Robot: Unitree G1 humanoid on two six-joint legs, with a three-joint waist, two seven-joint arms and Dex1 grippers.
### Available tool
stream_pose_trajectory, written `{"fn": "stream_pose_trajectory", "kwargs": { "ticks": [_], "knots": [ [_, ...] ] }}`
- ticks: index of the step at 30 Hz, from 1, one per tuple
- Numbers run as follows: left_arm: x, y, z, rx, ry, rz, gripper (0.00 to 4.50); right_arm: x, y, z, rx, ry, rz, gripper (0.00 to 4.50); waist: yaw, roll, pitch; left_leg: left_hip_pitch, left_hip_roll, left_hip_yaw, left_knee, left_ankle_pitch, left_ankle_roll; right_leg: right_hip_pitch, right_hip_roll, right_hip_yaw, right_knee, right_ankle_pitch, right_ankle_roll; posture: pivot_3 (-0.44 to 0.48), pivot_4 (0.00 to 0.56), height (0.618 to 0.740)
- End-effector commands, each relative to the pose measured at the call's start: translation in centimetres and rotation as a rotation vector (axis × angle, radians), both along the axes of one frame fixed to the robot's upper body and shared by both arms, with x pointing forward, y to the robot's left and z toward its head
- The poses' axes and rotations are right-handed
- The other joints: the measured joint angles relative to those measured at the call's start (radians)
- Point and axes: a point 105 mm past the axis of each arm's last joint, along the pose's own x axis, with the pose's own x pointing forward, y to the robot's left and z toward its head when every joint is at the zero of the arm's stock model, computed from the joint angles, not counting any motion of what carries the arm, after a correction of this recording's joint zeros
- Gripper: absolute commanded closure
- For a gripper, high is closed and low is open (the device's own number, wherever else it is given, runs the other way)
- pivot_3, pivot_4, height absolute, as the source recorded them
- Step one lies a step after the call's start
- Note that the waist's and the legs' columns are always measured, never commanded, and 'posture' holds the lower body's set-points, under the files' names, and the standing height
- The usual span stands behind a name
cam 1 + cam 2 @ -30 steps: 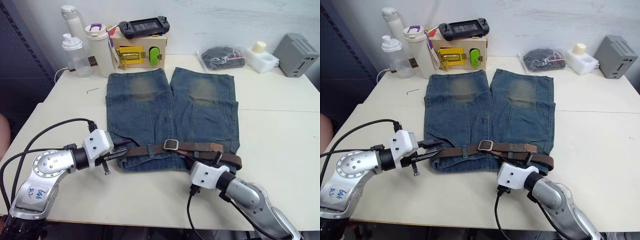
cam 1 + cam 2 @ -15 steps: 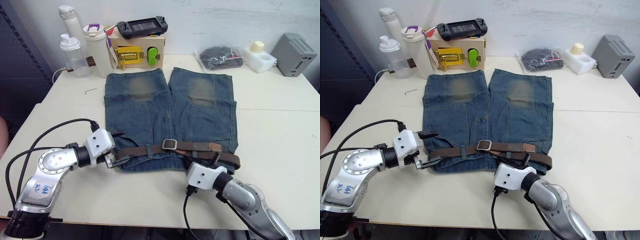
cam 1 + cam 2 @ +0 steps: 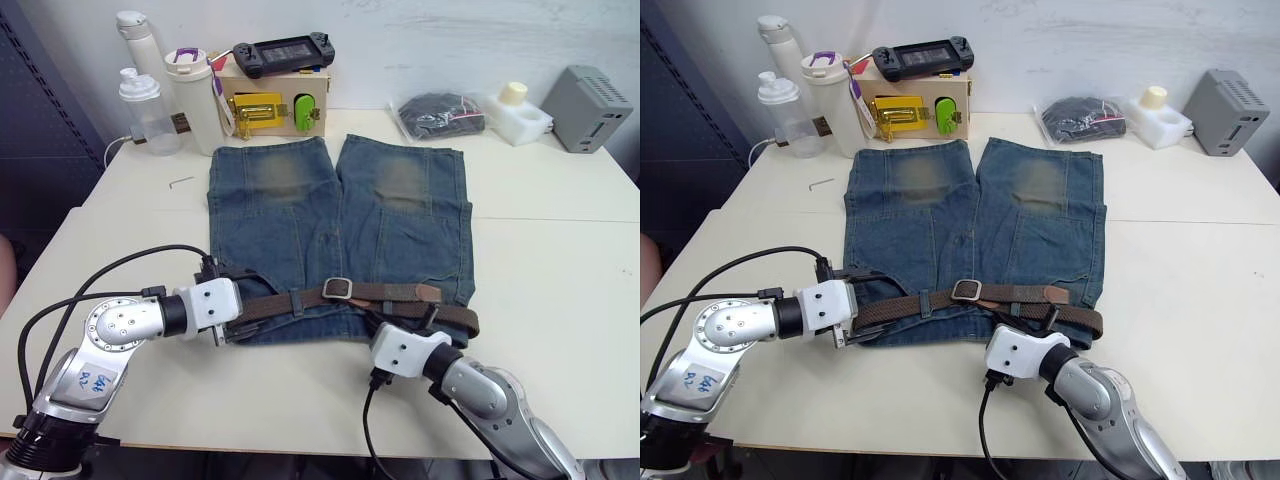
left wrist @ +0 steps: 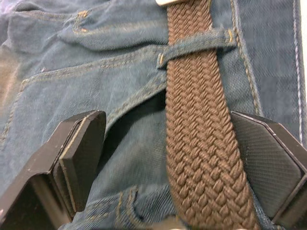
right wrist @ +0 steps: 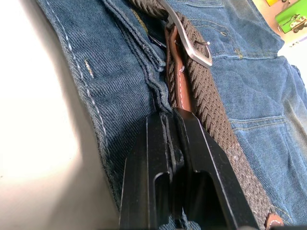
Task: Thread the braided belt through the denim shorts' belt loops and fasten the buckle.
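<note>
1. The shorts [image 3: 340,235] are laid flat on the table [image 3: 560,250], waistband toward the robot, and the belt [image 3: 300,300] is seen lying along that waistband, with the buckle [image 3: 340,289] resting near the fly.
2. The left gripper [image 4: 168,158] is seen at the belt's left end, its fingers [image 4: 79,153] spread wide with the braid lying between them, untouched on either side.
3. The braid is seen passing under one loop [image 4: 196,43] just ahead of those fingers, so at least this part of the threading is judged done.
4. The right gripper [image 5: 175,143] is seen at the waistband edge right of the fly, fingers pressed together on what looks like a fold of denim; whether the belt is also caught cannot be told.
5. The step in hand is judged to be a grasp of the left belt section so that slack can be drawn through.
6. The braid should be centred between the fingers before closing, and denim should be kept out of the pinch.
7. Any pull should be directed along the waistband, so that the loop is not twisted or lifted.
8. The right grip should be kept firm so the shorts are not dragged across the table.
9. The leather tip [image 3: 432,293] is seen lying right of the buckle; whether the prong is engaged cannot be told.
</note>
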Motion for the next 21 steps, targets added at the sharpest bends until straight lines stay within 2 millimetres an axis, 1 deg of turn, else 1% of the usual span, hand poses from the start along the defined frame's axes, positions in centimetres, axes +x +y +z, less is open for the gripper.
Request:
{"fn": "stream_pose_trajectory", "kwargs": {
  "ticks": [1, 3, 4, 7, 9, 10, 11, 12, 13, 17, 21],
  "knots": [
    [0.8, -0.1, 0.8, 0.023, -0.074, 0.030, 0.01, -0.1, 0.2, -1.2, -0.015, 0.053, -0.003, 4.50, 0.000, 0.000, 0.000, 0.000, 0.000, 0.000, 0.000, 0.000, 0.000, 0.000, 0.000, 0.000, 0.000, 0.000, 0.000, 0.000, 0.150, 0.645],
    [0.8, -0.8, 0.9, 0.017, -0.095, 0.020, 0.56, -0.1, 0.2, -1.2, -0.013, 0.053, -0.002, 4.50, 0.000, 0.000, 0.000, 0.000, 0.000, 0.000, 0.000, 0.000, 0.000, 0.000, 0.000, 0.000, 0.000, 0.000, 0.000, 0.000, 0.150, 0.645],
    [0.7, -1.1, 0.7, 0.022, -0.098, 0.010, 0.76, -0.1, 0.2, -1.2, -0.014, 0.054, -0.002, 4.50, -0.001, 0.000, 0.000, 0.000, 0.000, 0.000, 0.000, 0.000, 0.000, 0.000, 0.000, 0.000, 0.000, 0.000, 0.000, 0.000, 0.150, 0.645],
    [0.1, -1.8, 0.4, 0.039, -0.095, -0.016, 1.99, -0.1, 0.1, -1.2, -0.014, 0.057, -0.004, 4.50, -0.001, 0.000, 0.000, 0.000, 0.000, 0.000, 0.000, 0.000, 0.000, 0.000, 0.000, 0.000, 0.001, 0.000, 0.000, 0.000, 0.150, 0.645],
    [-0.3, -2.3, 0.2, 0.051, -0.094, -0.033, 3.01, -0.1, 0.1, -1.3, -0.014, 0.059, -0.005, 4.50, 0.000, 0.000, 0.000, 0.000, 0.000, 0.000, 0.000, 0.000, 0.000, 0.000, 0.000, 0.000, 0.001, 0.000, 0.000, 0.000, 0.150, 0.645],
    [-0.5, -2.6, 0.0, 0.065, -0.098, -0.041, 3.41, 0.0, 0.1, -1.3, -0.014, 0.059, -0.006, 4.50, 0.000, 0.000, 0.000, 0.000, 0.000, 0.000, 0.000, 0.000, 0.000, 0.000, 0.000, 0.000, 0.001, 0.000, 0.000, 0.000, 0.150, 0.645],
    [-0.7, -2.7, -0.2, 0.083, -0.103, -0.045, 3.97, 0.0, 0.1, -1.3, -0.014, 0.060, -0.007, 4.50, 0.000, 0.000, 0.000, 0.000, 0.000, 0.000, 0.000, 0.000, 0.000, 0.000, 0.000, 0.000, 0.001, 0.000, 0.000, 0.000, 0.150, 0.645],
    [-0.7, -2.6, -0.6, 0.110, -0.109, -0.035, 4.32, 0.0, 0.1, -1.3, -0.013, 0.061, -0.008, 4.50, 0.000, 0.000, 0.000, 0.000, 0.000, 0.000, 0.000, 0.000, 0.000, 0.000, 0.000, 0.000, 0.001, 0.000, 0.000, 0.000, 0.150, 0.645],
    [-0.8, -2.4, -0.9, 0.130, -0.112, -0.020, 4.46, 0.1, 0.2, -1.3, -0.012, 0.063, -0.009, 4.50, 0.000, 0.000, 0.000, 0.000, 0.000, 0.000, 0.000, 0.000, 0.000, 0.000, 0.000, 0.000, 0.001, 0.000, 0.000, 0.000, 0.150, 0.645],
    [-0.7, -1.2, -1.9, 0.174, -0.117, 0.053, 4.46, 0.3, 0.2, -1.3, -0.011, 0.065, -0.013, 4.50, -0.001, 0.000, 0.000, 0.000, 0.000, 0.001, 0.000, 0.000, 0.000, 0.000, 0.000, 0.000, 0.001, 0.000, 0.000, 0.000, 0.150, 0.645],
    [-0.2, 2.4, -3.1, 0.198, -0.093, 0.223, 4.46, 0.7, 0.0, -1.3, -0.010, 0.066, -0.030, 4.50, -0.002, 0.000, 0.000, 0.001, 0.000, 0.001, -0.001, 0.000, 0.000, 0.000, 0.000, 0.000, 0.001, 0.000, 0.000, 0.000, 0.150, 0.645]
  ]
}}
